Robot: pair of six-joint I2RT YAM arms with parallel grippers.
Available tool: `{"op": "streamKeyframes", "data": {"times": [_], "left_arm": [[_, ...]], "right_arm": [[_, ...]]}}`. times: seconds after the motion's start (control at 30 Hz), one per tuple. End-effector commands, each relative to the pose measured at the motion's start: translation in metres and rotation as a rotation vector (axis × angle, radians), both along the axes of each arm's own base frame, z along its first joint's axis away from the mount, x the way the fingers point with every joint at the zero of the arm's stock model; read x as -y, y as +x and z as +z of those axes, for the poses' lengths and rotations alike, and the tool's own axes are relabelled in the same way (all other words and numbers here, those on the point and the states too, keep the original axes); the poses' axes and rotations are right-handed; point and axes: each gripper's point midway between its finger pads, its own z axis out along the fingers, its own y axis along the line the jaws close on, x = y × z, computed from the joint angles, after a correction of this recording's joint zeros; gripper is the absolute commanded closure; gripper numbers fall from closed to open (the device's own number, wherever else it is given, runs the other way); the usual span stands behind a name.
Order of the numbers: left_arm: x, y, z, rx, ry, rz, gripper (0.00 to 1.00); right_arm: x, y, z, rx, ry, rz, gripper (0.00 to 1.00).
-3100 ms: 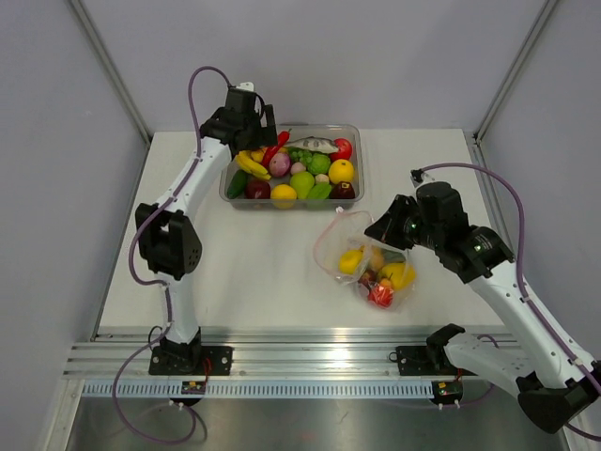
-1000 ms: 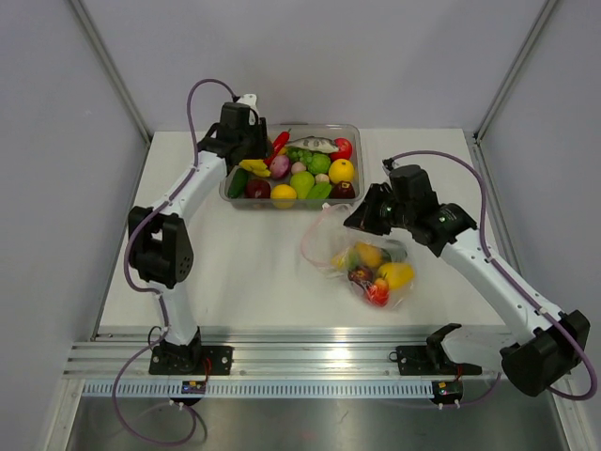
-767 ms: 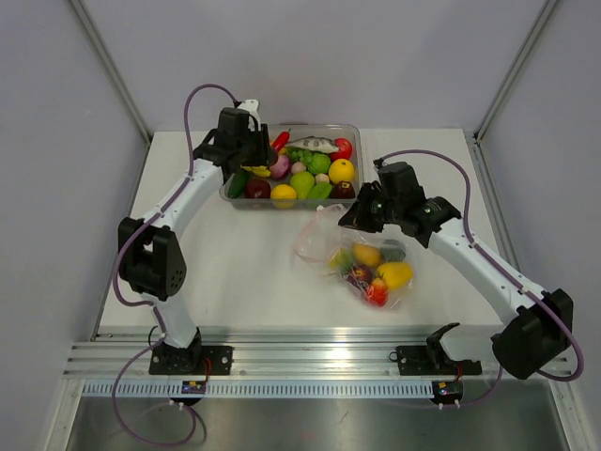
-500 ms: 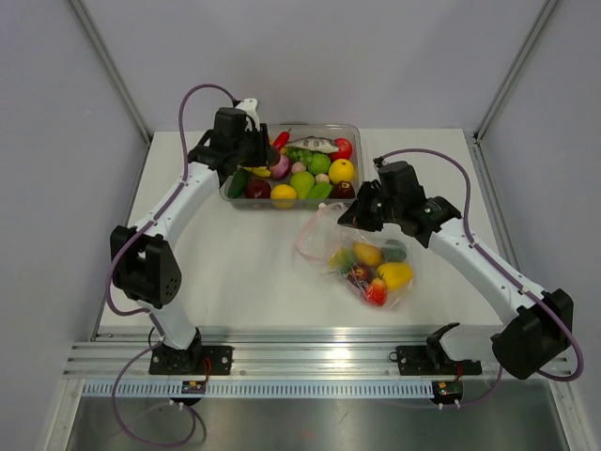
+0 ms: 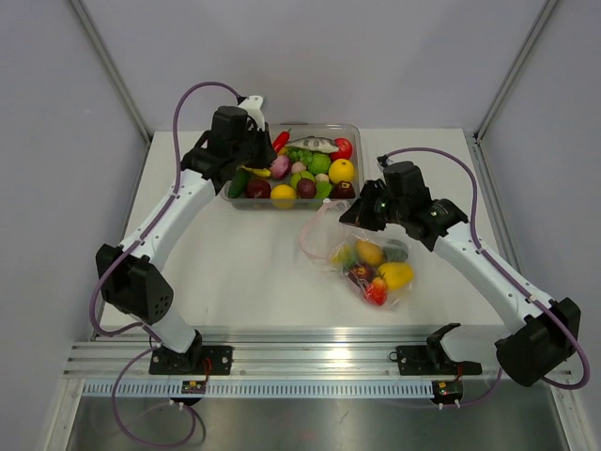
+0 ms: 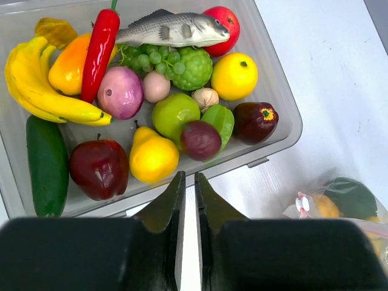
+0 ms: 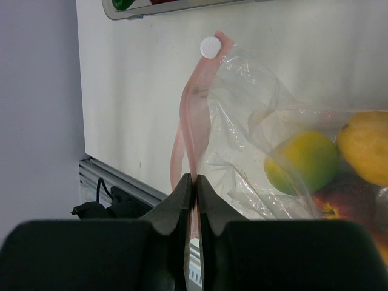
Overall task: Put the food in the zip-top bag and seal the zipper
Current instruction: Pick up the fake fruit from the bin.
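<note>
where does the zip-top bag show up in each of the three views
Top external: zip-top bag right of centre, just below the clear tub in the picture.
Left wrist: bottom right corner, cut off by the frame edge; the tub fills the upper left.
Right wrist: right half, its zipper pinched in the right gripper; tub edge along the top.
Shared landmark: the clear tub.
</note>
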Motion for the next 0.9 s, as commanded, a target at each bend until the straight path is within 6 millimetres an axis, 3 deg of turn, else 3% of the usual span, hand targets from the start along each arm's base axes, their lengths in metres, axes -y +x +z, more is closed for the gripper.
{"op": "streamKeyframes", "data": {"times": [0.0,0.4,0.6,0.87], "left_arm": [[0.003,-0.004,0.024,0.052,-0.026,-0.028,0.88],[0.003,0.001,-0.01,-0.017,0.025,-0.01,0.78],[-0.013,0.005,-0.029,-0.067,0.146,0.068,0.62],[-0.008,0.011,-0.039,-0.1,0.168,0.083,0.48]], "right_arm": [[0.0,0.002,0.014,0.05,0.017,-0.002,0.87],[0.001,0.001,0.009,0.04,0.01,-0.003,0.87],[0.0,0.002,0.005,0.033,0.007,-0.002,0.87],[0.0,0.003,0.005,0.031,0.003,0.002,0.87]]}}
